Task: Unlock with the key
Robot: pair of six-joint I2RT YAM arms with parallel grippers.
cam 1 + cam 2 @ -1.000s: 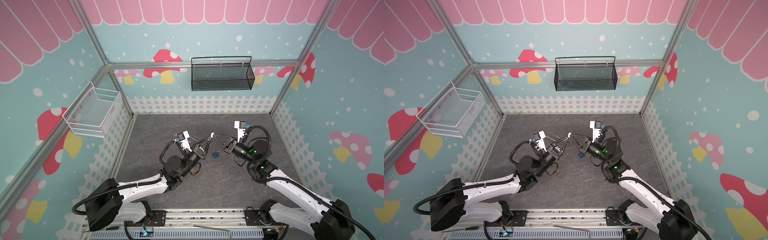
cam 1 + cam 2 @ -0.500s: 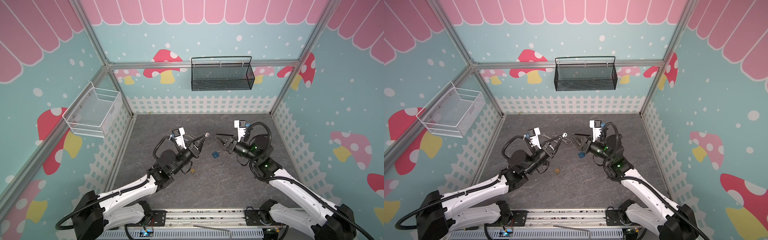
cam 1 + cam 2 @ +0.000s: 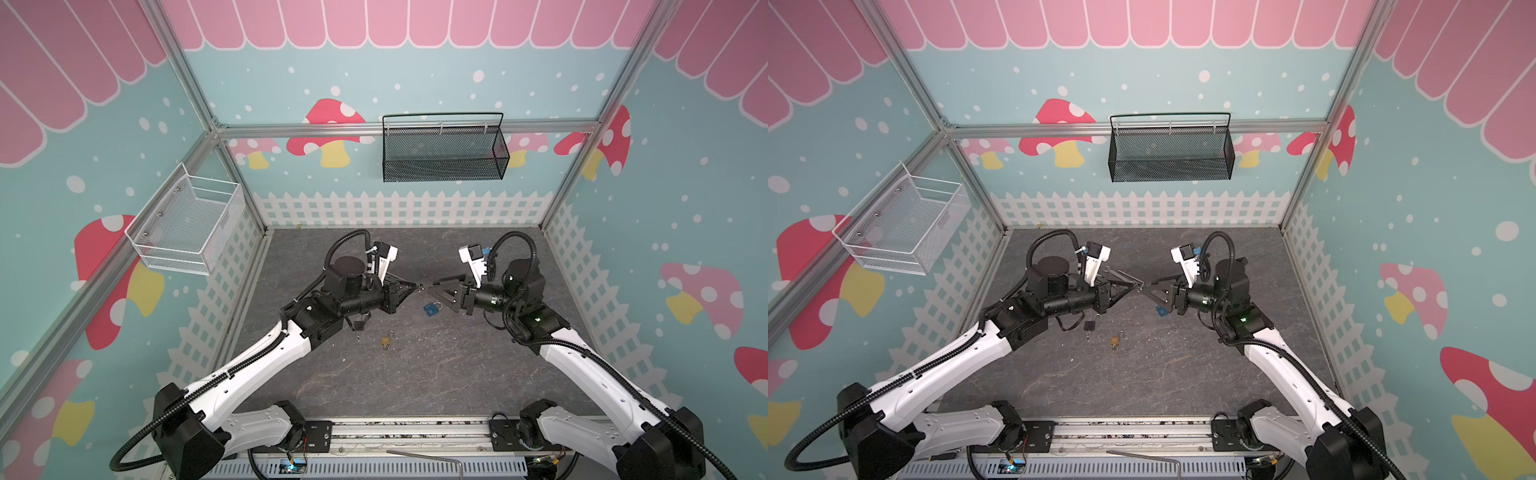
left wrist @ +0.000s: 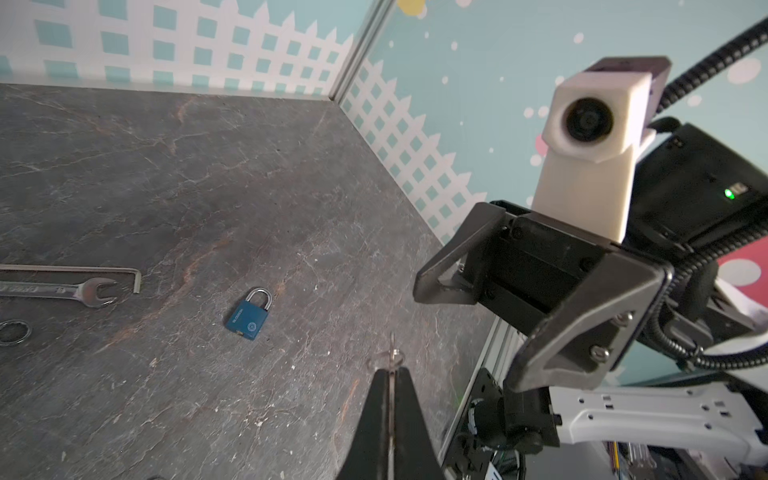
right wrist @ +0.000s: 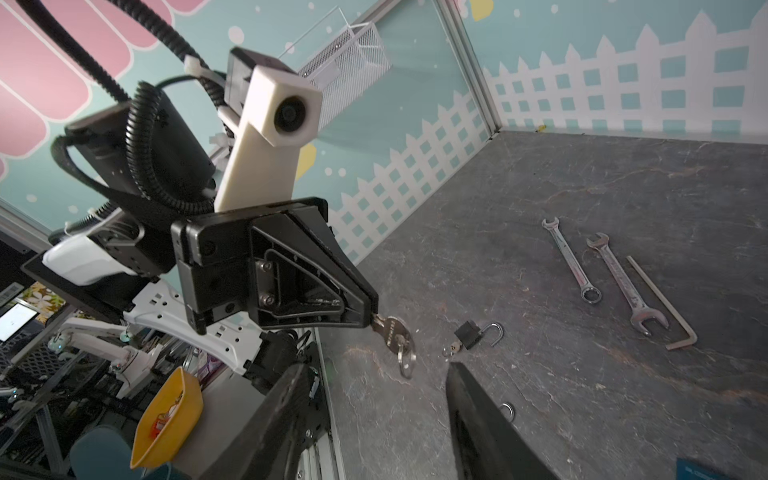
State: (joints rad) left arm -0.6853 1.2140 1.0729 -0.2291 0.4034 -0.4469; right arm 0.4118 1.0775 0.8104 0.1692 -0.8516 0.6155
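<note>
- Key (image 5: 390,332) hangs over the biggest thing in shot, the dark stone-look table (image 3: 415,374). Fence-print walls close three edges and a metal rail runs along the front. Open tabletop stretches from mid-table to that rail, and also btwn the right arm and its wall.
- black mesh basket (image 3: 444,153) hangs on the back wall and white wire basket (image 3: 187,224) on the left wall, both well above the table.
- left gripper (image 5: 371,316): jaws pressed together, clamped on the key's narrow end. The key's head and split ring (image 5: 406,359) stick out past the tips, above table ctr in both top views.
- right gripper (image 4: 463,334): jaws apart, holding nothing, tips facing the key and very near it. Can't tell if they touch.
- longer wrench (image 5: 625,286), shorter wrench (image 5: 571,259) and hex key (image 5: 660,303) lie side by side toward the back, left of ctr. One wrench shank has raised lettering in the left wrist view, too blurred to read.
- blue padlock (image 4: 247,318) lies flat below the right gripper w/ its shackle closed. White print and a round emblem on its face, too small to read for sure.
- black padlock (image 5: 469,334) lies below the left arm — its shackle looks swung out.
- brass padlock (image 3: 385,341) lies alone nr ctr, on the front side.
</note>
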